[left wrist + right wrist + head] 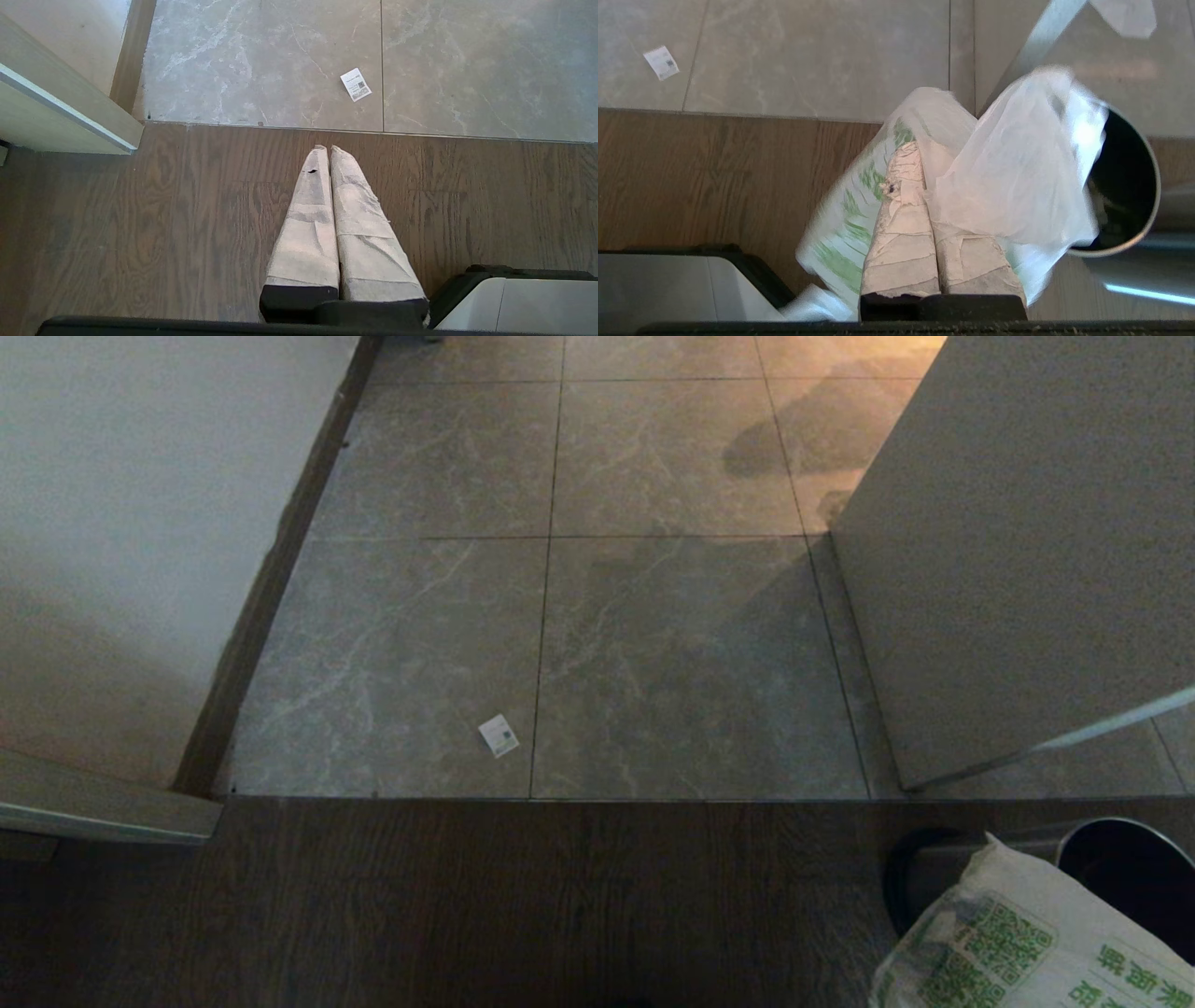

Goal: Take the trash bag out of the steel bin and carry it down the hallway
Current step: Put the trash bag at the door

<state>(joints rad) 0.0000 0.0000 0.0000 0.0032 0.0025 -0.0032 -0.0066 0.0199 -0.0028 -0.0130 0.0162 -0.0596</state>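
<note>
1. I am gripping the trash bag (1017, 182) with my right gripper (920, 154), its two taped fingers (901, 242) pressed together on the thin white plastic
2. The bag is hanging in front of the steel bin (1148, 186), bunched around my fingers and draping beside the bin's open dark mouth; the green print is showing on the side nearer my base
3. From my head camera the bag (1018, 943) is sitting at the near right corner, in front of the bin (1130, 868), and both are over the dark wood-plank floor (467, 905)
4. The bag's lowest part is running out of view, so I cannot tell whether it is fully off the floor
5. My left gripper (325, 148) is idling over the wood planks on the left, its taped fingers (359, 224) closed against each other on nothing
6. The hallway (653, 616) is lying straight ahead, its marble-look tiles starting just past the wood, running far between a white wall (121, 523) on the left and a pale panel (1036, 541) on the right
7. A small printed paper slip (499, 735) is lying on the tiles near the wood edge, left of a tile joint, well apart from the bag
</note>
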